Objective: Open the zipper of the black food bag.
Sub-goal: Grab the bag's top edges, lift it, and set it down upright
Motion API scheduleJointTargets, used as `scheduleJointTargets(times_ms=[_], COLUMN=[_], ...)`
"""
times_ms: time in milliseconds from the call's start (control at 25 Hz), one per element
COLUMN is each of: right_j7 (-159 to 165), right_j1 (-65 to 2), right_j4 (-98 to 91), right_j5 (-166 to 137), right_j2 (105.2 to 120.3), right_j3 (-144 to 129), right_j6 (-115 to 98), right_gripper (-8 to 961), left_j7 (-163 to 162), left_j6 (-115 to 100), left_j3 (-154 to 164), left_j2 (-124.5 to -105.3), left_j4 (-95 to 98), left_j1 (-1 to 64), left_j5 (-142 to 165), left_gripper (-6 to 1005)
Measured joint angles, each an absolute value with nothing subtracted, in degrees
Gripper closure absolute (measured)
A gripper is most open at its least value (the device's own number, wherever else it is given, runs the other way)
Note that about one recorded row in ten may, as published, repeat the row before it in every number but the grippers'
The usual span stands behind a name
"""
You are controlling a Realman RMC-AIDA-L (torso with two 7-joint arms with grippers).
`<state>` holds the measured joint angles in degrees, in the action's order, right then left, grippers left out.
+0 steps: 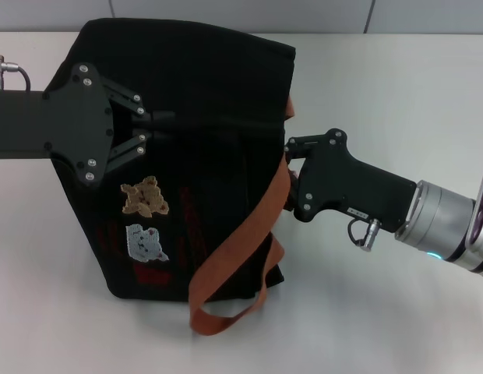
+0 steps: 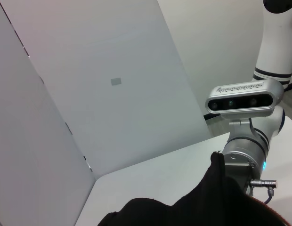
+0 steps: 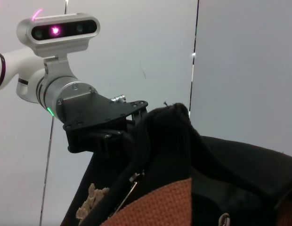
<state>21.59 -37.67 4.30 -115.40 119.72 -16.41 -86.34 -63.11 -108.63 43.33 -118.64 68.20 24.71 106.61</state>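
Observation:
The black food bag (image 1: pixel 202 93) stands on the white table, with tan and white bear patches (image 1: pixel 145 199) and an orange-brown strap handle (image 1: pixel 249 234) hanging down its side. My left gripper (image 1: pixel 165 125) comes in from the left and is shut on a fold of the bag's top fabric. In the right wrist view that left gripper (image 3: pixel 132 123) holds the fabric up in a peak, and the zipper's small silver pull tab (image 3: pixel 133 177) hangs just below it. My right gripper (image 1: pixel 290 160) rests against the bag's right edge beside the strap.
White table (image 1: pixel 397 70) surrounds the bag, and grey wall panels stand behind it. A round metal snap stud (image 3: pixel 224 219) sits by the orange strap (image 3: pixel 160 202). In the left wrist view the right arm (image 2: pixel 245 160) shows behind the raised black fabric (image 2: pixel 207 202).

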Motion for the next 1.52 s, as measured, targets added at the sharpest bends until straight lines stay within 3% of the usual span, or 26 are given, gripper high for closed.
scheduleJointTargets(times_ms=[600, 1040, 1520], right_j7=[8.38, -2.41, -14.26], right_j1=[-34.82, -32.82, -33.39], right_j4=[6.71, 12.55, 18.51], right_j5=[-114.73, -114.69, -114.94], right_j2=[119.91, 119.97, 119.97], right_j3=[-14.17, -9.53, -5.09], right_j6=[-85.66, -84.15, -79.3], right_gripper=[951, 696, 695], left_j7=[-63.22, -63.27, -63.29], left_j6=[-108.68, -108.53, -108.53], left_j3=[43.33, 43.33, 43.33], left_j2=[-118.65, -118.65, -118.65], left_j4=[68.09, 67.17, 66.53], left_j1=[24.53, 24.85, 25.22], left_j5=[106.53, 106.51, 106.52], left_gripper=[927, 927, 927])
